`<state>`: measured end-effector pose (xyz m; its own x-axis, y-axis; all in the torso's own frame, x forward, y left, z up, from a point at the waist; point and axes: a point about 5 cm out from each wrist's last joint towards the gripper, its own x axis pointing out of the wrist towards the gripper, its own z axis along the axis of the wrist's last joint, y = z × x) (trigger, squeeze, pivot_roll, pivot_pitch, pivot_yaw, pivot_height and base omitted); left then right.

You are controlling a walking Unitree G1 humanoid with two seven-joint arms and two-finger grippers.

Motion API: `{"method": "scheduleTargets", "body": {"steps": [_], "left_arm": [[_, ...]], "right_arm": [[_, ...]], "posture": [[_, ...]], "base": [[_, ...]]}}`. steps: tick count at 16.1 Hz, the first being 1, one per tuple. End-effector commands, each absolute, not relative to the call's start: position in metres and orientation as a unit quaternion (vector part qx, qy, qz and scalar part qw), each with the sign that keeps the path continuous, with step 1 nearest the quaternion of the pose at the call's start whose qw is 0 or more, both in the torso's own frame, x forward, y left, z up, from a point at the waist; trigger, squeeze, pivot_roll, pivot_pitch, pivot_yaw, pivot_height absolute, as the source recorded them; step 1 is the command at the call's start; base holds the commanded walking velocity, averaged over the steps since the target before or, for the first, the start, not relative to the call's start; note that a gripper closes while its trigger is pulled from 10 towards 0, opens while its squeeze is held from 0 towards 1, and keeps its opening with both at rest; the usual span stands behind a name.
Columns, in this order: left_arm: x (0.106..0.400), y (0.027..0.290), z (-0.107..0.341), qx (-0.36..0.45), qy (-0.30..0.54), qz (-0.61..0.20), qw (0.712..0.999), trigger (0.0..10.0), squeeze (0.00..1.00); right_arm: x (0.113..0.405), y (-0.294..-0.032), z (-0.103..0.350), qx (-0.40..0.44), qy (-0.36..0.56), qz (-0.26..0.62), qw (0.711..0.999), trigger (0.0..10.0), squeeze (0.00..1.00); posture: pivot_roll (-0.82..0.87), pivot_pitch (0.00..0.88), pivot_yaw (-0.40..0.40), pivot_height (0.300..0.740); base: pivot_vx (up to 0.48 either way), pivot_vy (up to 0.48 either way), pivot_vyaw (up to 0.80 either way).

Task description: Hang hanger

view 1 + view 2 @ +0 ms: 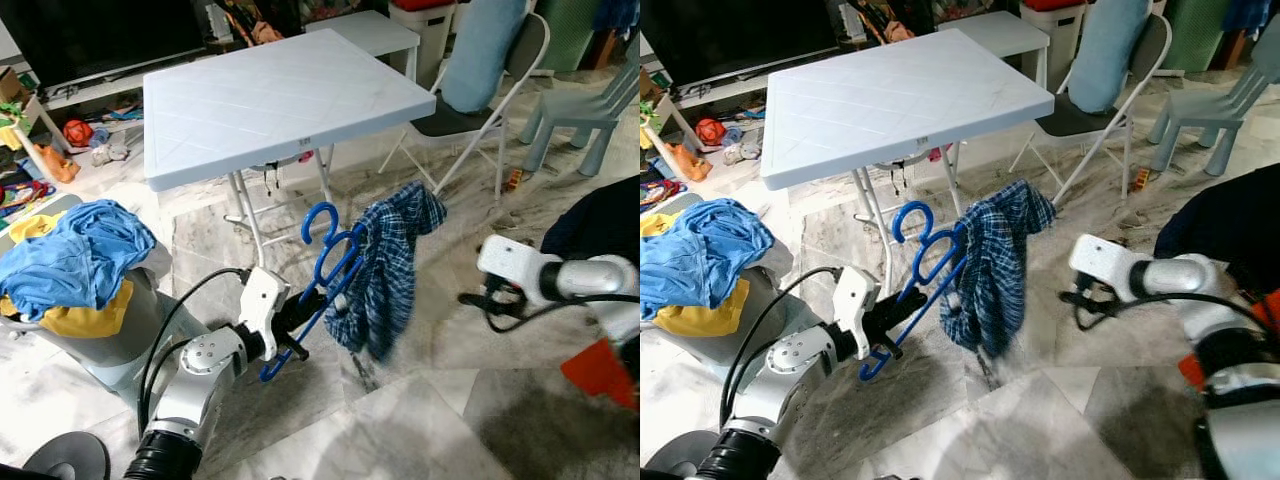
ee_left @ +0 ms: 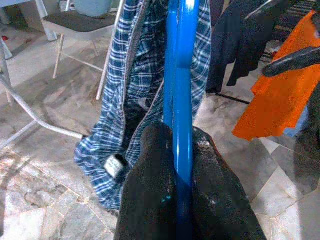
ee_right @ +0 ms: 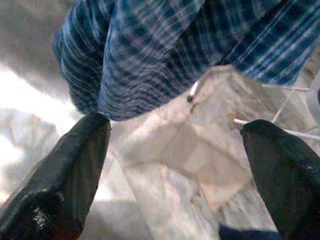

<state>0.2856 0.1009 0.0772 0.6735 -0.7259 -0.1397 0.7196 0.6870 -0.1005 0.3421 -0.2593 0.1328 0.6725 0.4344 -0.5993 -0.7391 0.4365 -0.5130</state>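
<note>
A blue plastic hanger (image 1: 325,270) is held up over the marble floor, and my left gripper (image 1: 292,330) is shut on its lower bar. A blue plaid shirt (image 1: 385,270) hangs from the hanger, draped down its right side. In the left wrist view the two black fingers (image 2: 150,200) pinch the blue bar (image 2: 181,100) with the shirt (image 2: 125,100) behind it. To the shirt's right, my right gripper (image 1: 478,298) stands open at about the height of its lower half, apart from it. Its wrist view shows the spread fingers (image 3: 55,180) below the shirt's hem (image 3: 165,55).
A white folding table (image 1: 270,95) stands behind the hanger. A grey basket (image 1: 110,330) heaped with blue and yellow clothes (image 1: 75,255) is at my left. A folding chair (image 1: 480,110) and a plastic chair (image 1: 585,115) stand at the back right. Dark and orange garments (image 2: 270,95) hang at my right.
</note>
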Motion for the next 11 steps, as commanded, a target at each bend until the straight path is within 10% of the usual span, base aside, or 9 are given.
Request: {"method": "scheduleTargets", "body": {"steps": [1,2,8,9,11], "left_arm": [[0.288,0.102,0.082,-0.016,0.072,-0.396,0.915,0.0,0.00],[0.288,0.100,0.082,-0.017,0.071,-0.401,0.913,0.0,0.00],[0.287,0.096,0.083,-0.014,0.071,-0.414,0.907,0.0,0.00],[0.287,0.094,0.084,-0.022,0.069,-0.418,0.906,0.0,0.00],[0.285,0.091,0.085,-0.025,0.070,-0.428,0.901,0.0,0.00]], "right_arm": [[0.346,-0.249,0.136,-0.356,0.167,0.347,0.851,10.0,0.16],[0.347,-0.242,0.134,-0.324,0.159,0.347,0.866,10.0,0.01],[0.338,-0.215,0.121,-0.211,0.159,0.395,0.880,10.0,0.00],[0.340,-0.211,0.119,-0.200,0.155,0.376,0.891,0.0,0.00],[0.344,-0.201,0.116,-0.189,0.141,0.345,0.908,0.0,0.00]], "posture": [[-0.13,0.000,0.129,0.740],[-0.13,0.000,0.129,0.740],[-0.13,0.000,0.134,0.740],[-0.13,0.000,0.134,0.740],[-0.13,0.000,0.133,0.740]], "base": [[0.000,0.000,0.00],[0.000,0.000,0.00],[0.000,0.000,0.00],[0.000,0.000,0.00],[0.000,0.000,0.00]]}}
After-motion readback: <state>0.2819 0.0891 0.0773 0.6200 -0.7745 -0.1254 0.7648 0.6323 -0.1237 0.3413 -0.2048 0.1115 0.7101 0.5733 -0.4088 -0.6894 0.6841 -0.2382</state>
